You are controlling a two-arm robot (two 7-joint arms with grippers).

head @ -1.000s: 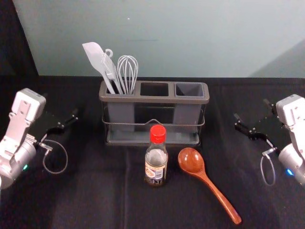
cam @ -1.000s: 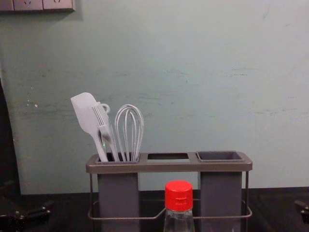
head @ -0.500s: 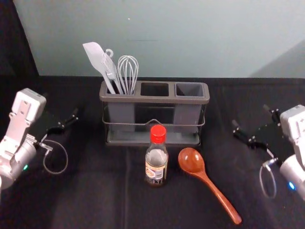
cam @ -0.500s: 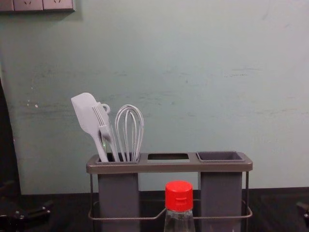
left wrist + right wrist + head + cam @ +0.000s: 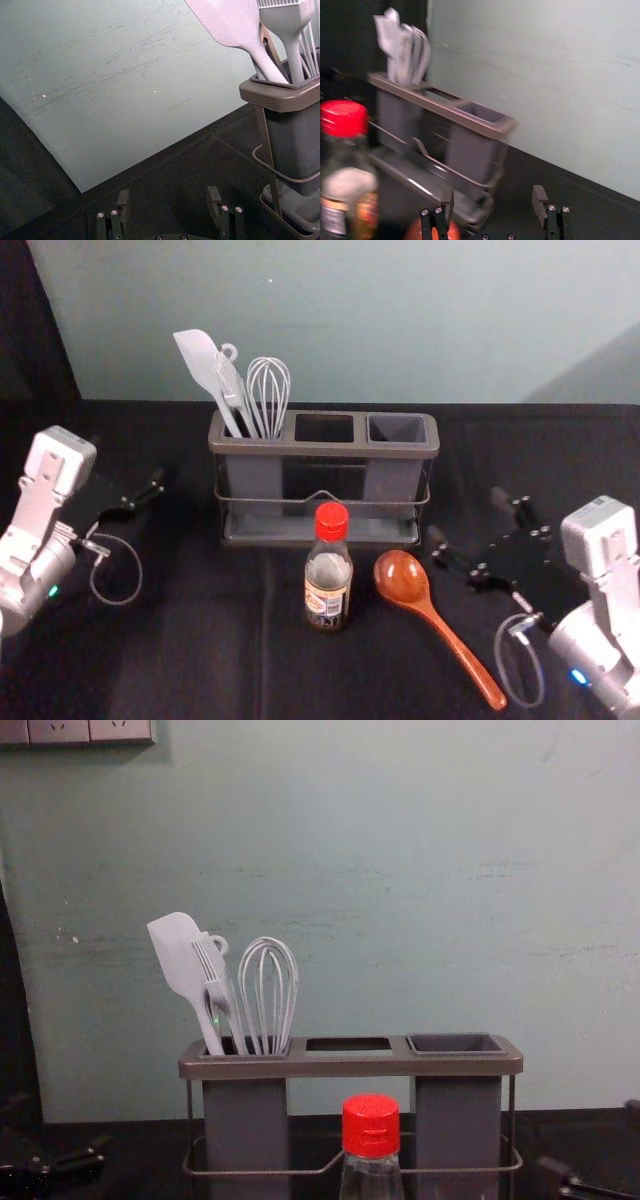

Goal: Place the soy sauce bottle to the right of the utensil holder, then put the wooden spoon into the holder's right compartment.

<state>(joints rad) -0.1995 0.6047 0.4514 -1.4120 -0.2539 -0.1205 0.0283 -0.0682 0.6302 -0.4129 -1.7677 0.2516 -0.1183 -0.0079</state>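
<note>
The soy sauce bottle (image 5: 328, 570) with its red cap stands upright in front of the utensil holder (image 5: 325, 448). Right of the bottle lies the wooden spoon (image 5: 404, 580), bowl toward the holder, handle slanting toward the front right. The holder's right compartment (image 5: 397, 428) is empty. My right gripper (image 5: 468, 529) is over the table to the right of the spoon's bowl; in the right wrist view the right gripper (image 5: 492, 202) is open with nothing between its fingers. My left gripper (image 5: 142, 492) is parked left of the holder, and the left wrist view has the left gripper (image 5: 168, 200) open.
A white spatula (image 5: 205, 365), a brush and a whisk (image 5: 268, 390) stand in the holder's left compartment and rise above its rim. Behind the black-covered table (image 5: 200, 660) is a pale wall (image 5: 400, 320).
My right gripper has moved left and a little toward the front, closer to the spoon. The left arm, bottle, spoon and holder have stayed where they were.
</note>
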